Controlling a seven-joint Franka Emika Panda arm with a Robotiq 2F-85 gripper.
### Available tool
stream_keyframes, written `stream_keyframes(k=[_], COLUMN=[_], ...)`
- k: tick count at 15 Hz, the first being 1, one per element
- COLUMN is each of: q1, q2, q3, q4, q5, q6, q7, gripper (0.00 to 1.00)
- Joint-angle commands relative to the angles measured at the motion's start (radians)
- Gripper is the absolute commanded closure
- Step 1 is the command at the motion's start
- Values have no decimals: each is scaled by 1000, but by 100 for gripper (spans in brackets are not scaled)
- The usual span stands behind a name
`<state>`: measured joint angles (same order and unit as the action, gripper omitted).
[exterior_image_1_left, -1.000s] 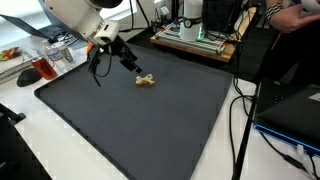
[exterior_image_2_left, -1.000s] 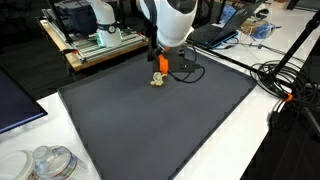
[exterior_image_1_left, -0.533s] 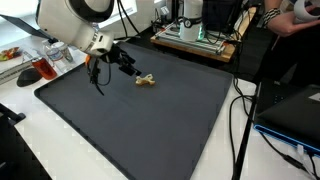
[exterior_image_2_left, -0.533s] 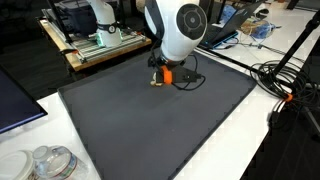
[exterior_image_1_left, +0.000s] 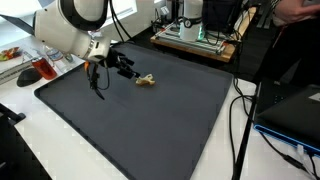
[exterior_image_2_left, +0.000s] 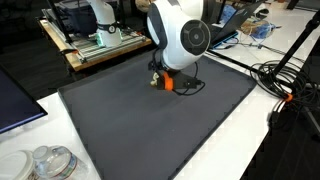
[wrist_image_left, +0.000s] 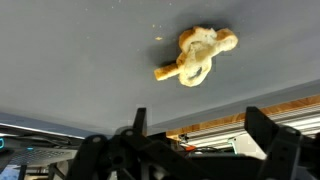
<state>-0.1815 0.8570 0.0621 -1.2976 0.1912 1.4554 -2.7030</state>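
Observation:
A small tan knotted object (exterior_image_1_left: 146, 80) lies on the black mat (exterior_image_1_left: 150, 125) near its far edge. In the wrist view the tan object (wrist_image_left: 196, 55) sits ahead of my gripper (wrist_image_left: 200, 140), whose two dark fingers (wrist_image_left: 137, 125) stand wide apart with nothing between them. In an exterior view my gripper (exterior_image_1_left: 127, 70) hangs low just beside the object, a little short of it and not touching. From the opposite side the gripper covers part of the object, and the gripper's orange part (exterior_image_2_left: 168, 83) shows beside its black body and cable.
A wooden platform with equipment (exterior_image_1_left: 195, 38) stands behind the mat. Cables (exterior_image_1_left: 240, 110) run along one side, and more cables (exterior_image_2_left: 285, 80) lie beyond the mat. Red items (exterior_image_1_left: 40, 68), a laptop (exterior_image_2_left: 15, 100) and a glass jar (exterior_image_2_left: 50, 160) sit off the mat.
The arm has swung down and leaned closer to the tan object, bringing the gripper lower to the mat. The jaws stayed open and the object has not moved.

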Motion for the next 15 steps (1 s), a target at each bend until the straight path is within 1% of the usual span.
stream_keyframes(k=[1, 4, 7, 11, 15], q1=[-16, -17, -10, 14, 47], q2=[-24, -71, -144, -259, -379], q3=[9, 8, 6, -2, -7], q4=[-15, -77, -182, -360, -555], q5=[13, 33, 48, 66, 67], q6=[24, 91, 194, 370, 566], q7=[16, 47, 96, 233, 430], gripper=[0, 0, 0, 0, 0])
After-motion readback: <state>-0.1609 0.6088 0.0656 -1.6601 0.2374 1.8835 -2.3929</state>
